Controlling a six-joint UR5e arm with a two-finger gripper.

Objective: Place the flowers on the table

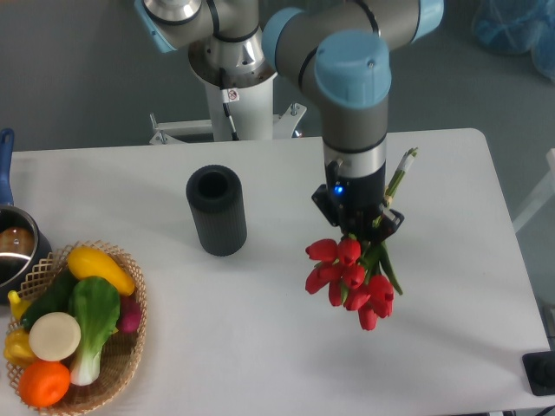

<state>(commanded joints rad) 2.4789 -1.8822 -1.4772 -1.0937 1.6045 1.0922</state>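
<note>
Flowers (pixel 351 279) hang in the gripper (pixel 368 232), whose fingers are closed on the stems just above the buds, over the right half of the table (pixel 260 329). Their long axis runs on a slant: red buds point down toward the near edge, pale stems stick up and to the right past the wrist. A black cylinder (pixel 216 210) stands to the left, a basket (pixel 121 364) of vegetables at the near left corner.
</note>
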